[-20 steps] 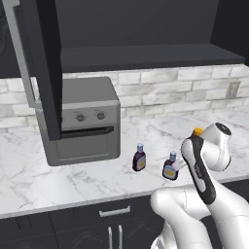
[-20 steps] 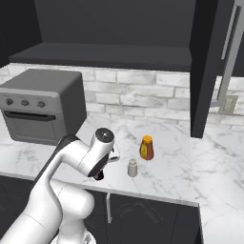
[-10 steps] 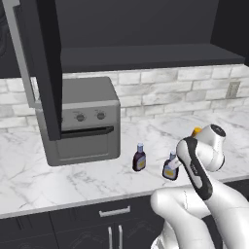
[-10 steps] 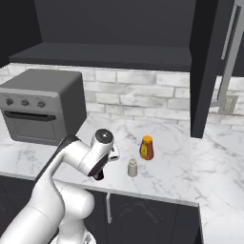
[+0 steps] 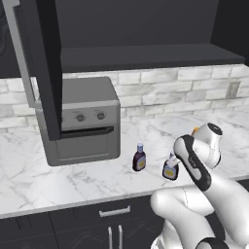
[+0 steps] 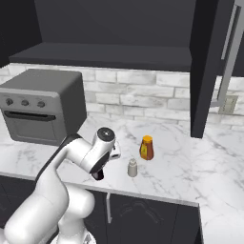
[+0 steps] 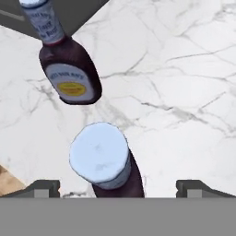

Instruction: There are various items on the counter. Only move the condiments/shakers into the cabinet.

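Grey toaster oven [image 5: 81, 120] sits on the counter [image 5: 58, 180] against the brick backsplash, left of the bottles; an open cabinet door [image 5: 41, 68] hangs in front of its left part in the left base view. Wall outlet [image 5: 233, 89] further right on the backsplash.

Two dark bottles stand near the front edge: far bottle [image 5: 139, 158] and near bottle [image 5: 170, 168], just beside each other but apart. Beige shaker [image 6: 132, 167] stands near the front edge too, with the orange rounded thing [image 6: 147, 147] just behind it, nearer the wall. Cabinet [image 6: 114, 55] shelf runs above, dark, second door [image 6: 206, 66] open at right.

Open marble all round the bottles, most of it right of the shaker and toward the back wall; drawers with silver handles below the edge.

Arm is folded over the counter edge, wrist bent down, hand above the near bottle. Gripper [image 7: 118, 187] is spread wide, holding nothing; its two fingertips [image 7: 44, 186] sit either side of the near bottle's blue cap (cap is off-centre toward one tip). Contact with the cap looks unlikely but is hard to judge from this angle. Far bottle lies beyond it in the hand view, label facing the camera.
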